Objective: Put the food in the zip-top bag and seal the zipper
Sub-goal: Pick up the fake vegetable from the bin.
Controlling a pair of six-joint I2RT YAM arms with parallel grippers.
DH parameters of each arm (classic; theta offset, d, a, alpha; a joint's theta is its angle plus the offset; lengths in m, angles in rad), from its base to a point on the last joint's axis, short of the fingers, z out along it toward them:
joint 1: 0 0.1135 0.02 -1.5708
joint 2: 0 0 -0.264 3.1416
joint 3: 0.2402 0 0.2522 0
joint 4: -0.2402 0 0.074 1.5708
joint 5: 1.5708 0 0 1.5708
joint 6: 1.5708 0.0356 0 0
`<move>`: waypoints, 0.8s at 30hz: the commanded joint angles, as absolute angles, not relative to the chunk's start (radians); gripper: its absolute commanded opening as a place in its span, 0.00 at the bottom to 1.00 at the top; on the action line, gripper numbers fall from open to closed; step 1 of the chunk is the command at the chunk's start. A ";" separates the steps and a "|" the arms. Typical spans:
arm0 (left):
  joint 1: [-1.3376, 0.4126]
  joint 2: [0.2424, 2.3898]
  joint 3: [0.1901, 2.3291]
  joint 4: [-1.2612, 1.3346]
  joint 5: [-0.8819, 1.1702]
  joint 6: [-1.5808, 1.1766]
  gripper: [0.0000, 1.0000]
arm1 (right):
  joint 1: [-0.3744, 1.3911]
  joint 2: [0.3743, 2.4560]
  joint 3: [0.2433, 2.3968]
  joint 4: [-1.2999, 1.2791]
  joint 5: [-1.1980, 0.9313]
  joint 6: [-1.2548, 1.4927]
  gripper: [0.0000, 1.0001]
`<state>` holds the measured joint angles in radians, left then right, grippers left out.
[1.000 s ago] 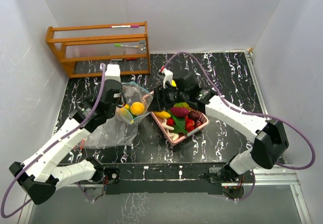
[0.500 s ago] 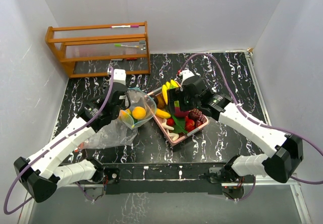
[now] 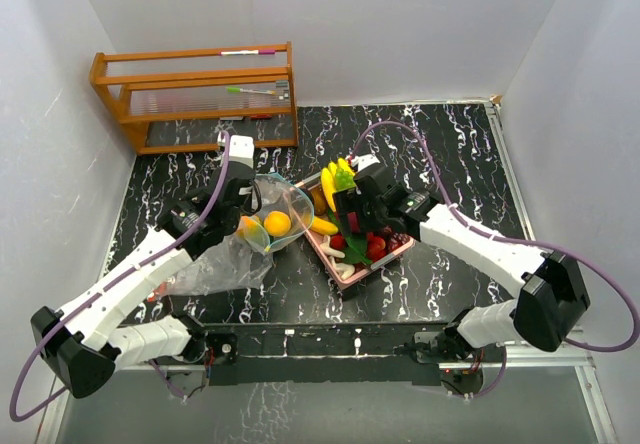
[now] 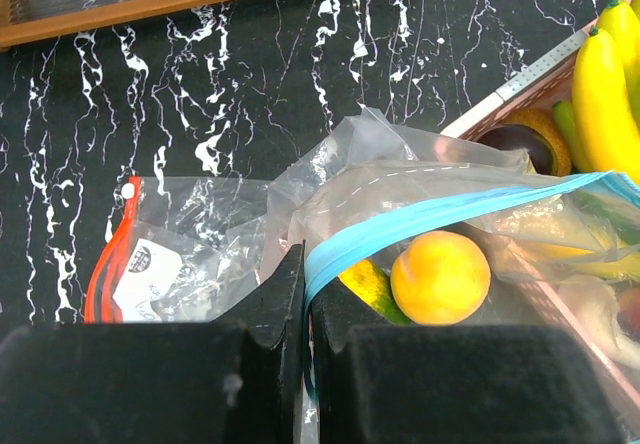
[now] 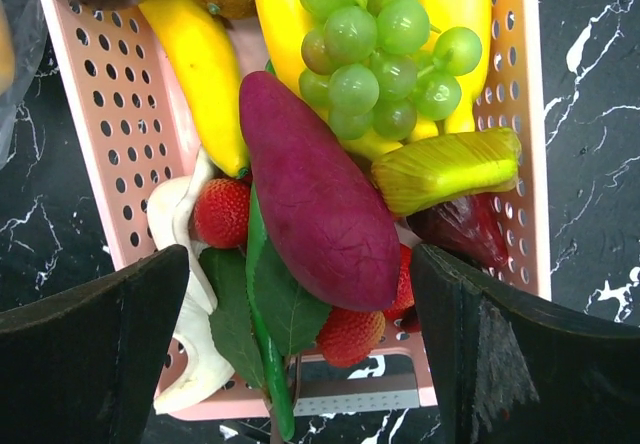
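Observation:
The clear zip-top bag (image 3: 225,259) lies left of centre, its mouth lifted. My left gripper (image 3: 245,202) is shut on the bag's blue zipper strip (image 4: 400,232). An orange fruit (image 4: 440,277) and a yellow-green piece (image 4: 370,286) sit inside the mouth. The rest of the food fills the pink tray (image 3: 345,264): a purple sweet potato (image 5: 315,204), green grapes (image 5: 375,44), bananas (image 5: 200,64), strawberries (image 5: 222,212) and a green leaf (image 5: 270,304). My right gripper (image 3: 352,222) hovers open just above the tray, fingers (image 5: 90,349) either side of the sweet potato, holding nothing.
A wooden rack (image 3: 195,94) with markers stands at the back left. A second clear bag with a red zipper (image 4: 105,274) lies under the first. White walls close in on both sides of the black marbled table (image 3: 460,154).
The right gripper has pulled back from the bag's mouth to over the tray and opened wide. The left gripper has kept its grip and lowered the bag's mouth slightly.

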<state>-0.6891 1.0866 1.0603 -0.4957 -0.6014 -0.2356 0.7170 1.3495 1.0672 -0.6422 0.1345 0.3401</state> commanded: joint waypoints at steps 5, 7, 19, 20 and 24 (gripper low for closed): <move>-0.684 1.044 1.063 -0.488 -0.614 -0.225 0.00 | 0.711 1.376 1.030 -0.553 0.118 0.330 0.89; -0.683 1.041 1.060 -0.486 -0.613 -0.227 0.00 | 0.711 1.364 1.011 -0.528 0.121 0.329 0.85; -0.683 1.043 1.065 -0.494 -0.608 -0.232 0.00 | 0.707 1.336 0.982 -0.472 0.095 0.315 0.40; -0.683 1.044 1.065 -0.492 -0.609 -0.232 0.00 | 0.707 1.324 0.986 -0.471 0.086 0.312 0.39; -0.683 1.049 1.066 -0.487 -0.605 -0.233 0.00 | 0.706 1.258 1.030 -0.491 0.050 0.296 0.38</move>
<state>-0.6891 1.0664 1.0603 -0.4946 -0.6014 -0.2321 0.7113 1.3548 0.9833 -0.5381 0.0818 0.3157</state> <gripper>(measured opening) 0.007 0.469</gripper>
